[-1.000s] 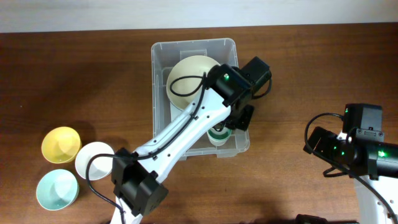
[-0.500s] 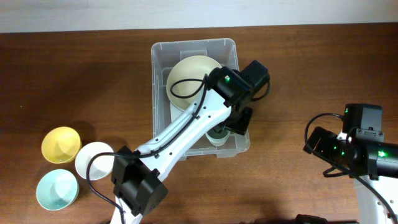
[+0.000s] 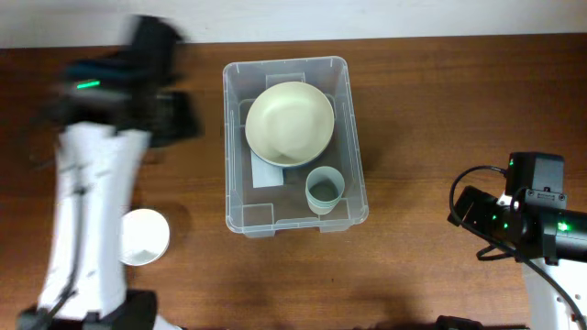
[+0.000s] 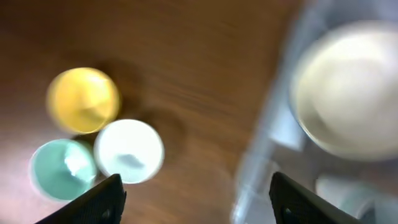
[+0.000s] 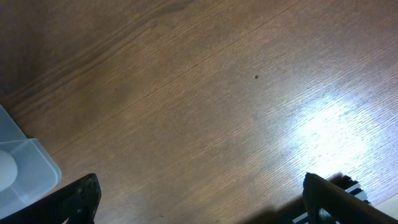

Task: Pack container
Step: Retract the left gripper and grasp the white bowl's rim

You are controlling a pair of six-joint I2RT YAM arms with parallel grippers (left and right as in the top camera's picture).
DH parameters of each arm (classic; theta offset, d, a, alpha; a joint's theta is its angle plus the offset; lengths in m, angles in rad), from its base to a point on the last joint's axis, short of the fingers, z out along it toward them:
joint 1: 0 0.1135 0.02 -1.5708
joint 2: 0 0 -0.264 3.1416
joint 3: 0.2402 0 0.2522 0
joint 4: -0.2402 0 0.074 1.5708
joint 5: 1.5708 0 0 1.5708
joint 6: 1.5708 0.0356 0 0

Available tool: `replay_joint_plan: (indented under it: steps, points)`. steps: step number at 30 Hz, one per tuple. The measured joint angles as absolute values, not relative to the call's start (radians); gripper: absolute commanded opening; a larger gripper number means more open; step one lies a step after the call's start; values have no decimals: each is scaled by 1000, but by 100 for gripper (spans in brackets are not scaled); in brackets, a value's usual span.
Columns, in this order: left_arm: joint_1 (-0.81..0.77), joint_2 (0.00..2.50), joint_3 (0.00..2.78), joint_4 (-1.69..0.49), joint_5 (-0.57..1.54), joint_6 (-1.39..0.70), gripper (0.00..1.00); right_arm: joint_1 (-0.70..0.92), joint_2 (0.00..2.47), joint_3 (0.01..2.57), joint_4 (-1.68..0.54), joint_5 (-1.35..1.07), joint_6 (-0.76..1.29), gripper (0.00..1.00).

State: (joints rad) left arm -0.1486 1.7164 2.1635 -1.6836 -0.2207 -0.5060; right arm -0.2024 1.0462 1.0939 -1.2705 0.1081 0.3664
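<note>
Container looks sharp overhead; left end effector, motion-blurred, and right end effector, tips in view, both gape.

Bowl and cup in container; cup nearer front. Other bowls left on table.

White arm links, black joints with green lights, black fingers.
</note>
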Motion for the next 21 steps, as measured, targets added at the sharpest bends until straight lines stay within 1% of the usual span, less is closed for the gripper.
replay_joint_plan:
  steps: [2,4,6,11,13,17,21]
  points:
    - [-60,1694,2156,-1685,-223,-512,77,-202,1046,1094,-1269,108,366,100]
    - [-12,1689,2127,-1682,-221,-515,77,-202,1046,1094,-1268,108,366,100]
    - [35,1694,2029,-1646,-221,-517,79,-202,1046,1094,-1267,108,366,100]
    - [59,1700,1779,-1526,-204,-517,82,-202,1046,1093,-1261,108,366,100]
    - [59,1707,1626,-1429,-187,-517,82,-202,1046,1093,-1260,108,366,100]
    - [59,1712,1423,-1243,-159,-512,82,-202,1046,1093,-1262,108,366,100]
    - [59,1713,1262,-1161,-128,-495,82,-202,1046,1093,-1261,108,366,99]
